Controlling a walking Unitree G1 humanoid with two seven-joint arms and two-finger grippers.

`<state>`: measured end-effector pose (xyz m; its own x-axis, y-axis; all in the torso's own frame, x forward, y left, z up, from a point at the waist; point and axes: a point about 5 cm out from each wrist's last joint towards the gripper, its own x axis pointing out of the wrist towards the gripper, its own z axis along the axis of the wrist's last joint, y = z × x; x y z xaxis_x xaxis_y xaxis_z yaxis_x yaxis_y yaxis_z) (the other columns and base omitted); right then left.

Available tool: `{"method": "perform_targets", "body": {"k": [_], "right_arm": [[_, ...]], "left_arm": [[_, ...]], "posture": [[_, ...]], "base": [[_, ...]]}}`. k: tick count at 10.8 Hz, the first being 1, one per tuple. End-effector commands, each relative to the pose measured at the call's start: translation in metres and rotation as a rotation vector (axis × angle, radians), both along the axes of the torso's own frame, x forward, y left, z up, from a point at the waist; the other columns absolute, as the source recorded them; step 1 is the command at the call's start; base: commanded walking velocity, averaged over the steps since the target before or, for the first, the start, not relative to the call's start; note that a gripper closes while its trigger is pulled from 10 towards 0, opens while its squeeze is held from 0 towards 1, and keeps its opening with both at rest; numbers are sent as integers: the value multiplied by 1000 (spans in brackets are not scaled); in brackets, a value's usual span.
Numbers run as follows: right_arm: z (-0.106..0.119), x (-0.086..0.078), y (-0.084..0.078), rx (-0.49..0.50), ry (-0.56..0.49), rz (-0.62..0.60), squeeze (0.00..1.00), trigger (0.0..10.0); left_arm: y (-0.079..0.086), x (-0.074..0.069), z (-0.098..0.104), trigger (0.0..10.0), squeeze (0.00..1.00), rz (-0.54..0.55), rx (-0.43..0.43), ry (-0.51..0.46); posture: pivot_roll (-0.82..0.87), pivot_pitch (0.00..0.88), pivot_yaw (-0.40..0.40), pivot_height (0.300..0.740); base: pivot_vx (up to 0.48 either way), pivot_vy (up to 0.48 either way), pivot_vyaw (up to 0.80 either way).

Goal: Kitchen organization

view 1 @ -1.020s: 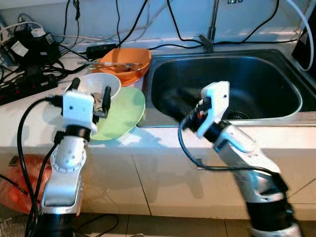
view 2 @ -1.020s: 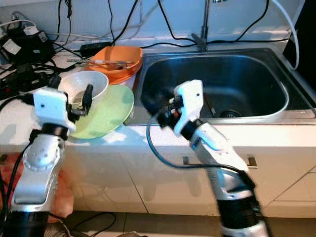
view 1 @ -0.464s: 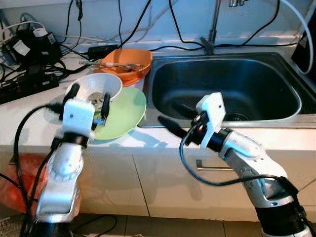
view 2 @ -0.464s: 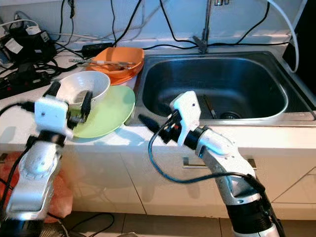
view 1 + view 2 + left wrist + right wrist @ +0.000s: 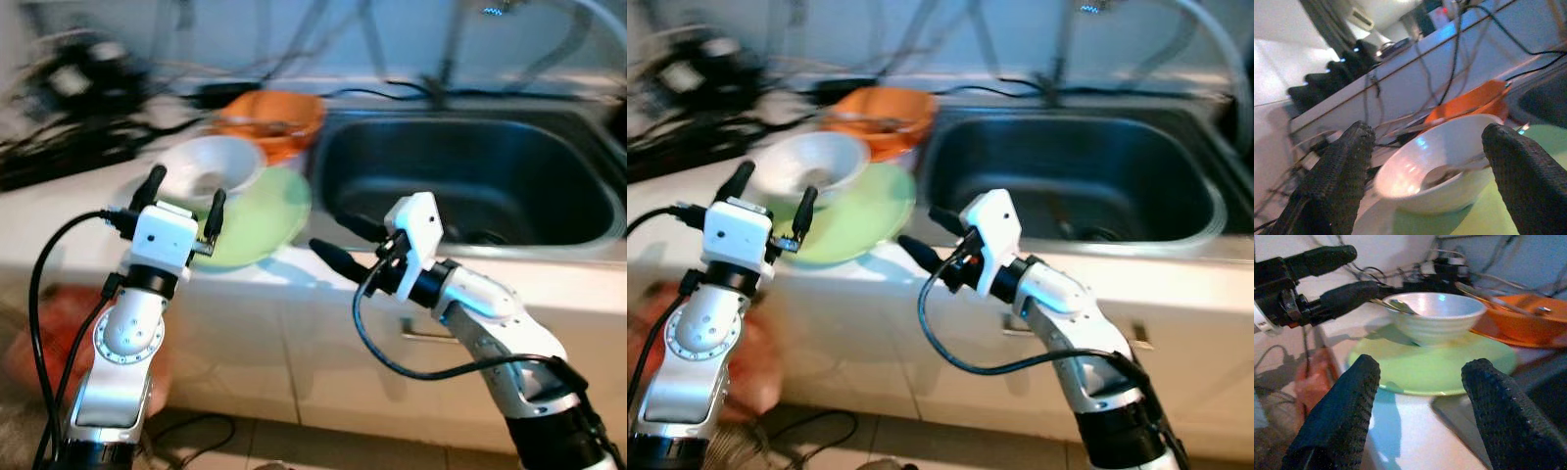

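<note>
Our view is blurred and the whole counter has slid right and farther off compared with half a second ago, so we read that as our own body stepping back, not the dishes moving. What has truly changed is the right arm: a second ago its gripper reached into the stainless steel sink (image 5: 470, 186), and now the right gripper (image 5: 345, 245) hangs outside it, in front of the near counter edge, its two black fingers spread apart and holding nothing, aimed left toward the dishes.

The ribbed white ceramic bowl (image 5: 211, 168) sits on the round pale green plate (image 5: 265, 211) on the white countertop (image 5: 59, 211), just left of the sink, with a metal spoon (image 5: 1400, 306) resting inside it. Just beyond them stands the orange plastic bowl (image 5: 271, 116), with utensils laid across it.

Our left gripper (image 5: 184, 194) is raised at the near side of the white bowl, fingers wide apart, gripping nothing; in the left wrist view the bowl lies between the two pads but clearly beyond them.

We judge that both arms are now lining up on the bowl and plate, with no grasp yet made.
</note>
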<state>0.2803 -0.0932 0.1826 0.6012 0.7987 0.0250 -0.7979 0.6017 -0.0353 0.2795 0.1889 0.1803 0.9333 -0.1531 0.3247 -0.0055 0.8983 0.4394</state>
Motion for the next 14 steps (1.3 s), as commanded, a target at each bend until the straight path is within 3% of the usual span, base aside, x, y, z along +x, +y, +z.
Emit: {"method": "perform_targets", "body": {"k": [1, 6, 14], "right_arm": [[3, -2, 3, 6, -20, 11, 0, 10000], [4, 2, 4, 15, -33, -41, 0, 10000], [10, -3, 10, 60, -1, -12, 0, 10000]], "left_arm": [[4, 2, 3, 10000, 0, 8, 4, -3], [-3, 8, -1, 10000, 0, -42, -7, 28], [-14, 26, -6, 10000, 0, -107, -21, 78]], "posture": [[88, 16, 96, 740], [88, 23, 95, 740], [69, 42, 93, 740]], "base": [[0, 0, 0], [0, 0, 0], [0, 0, 0]]}}
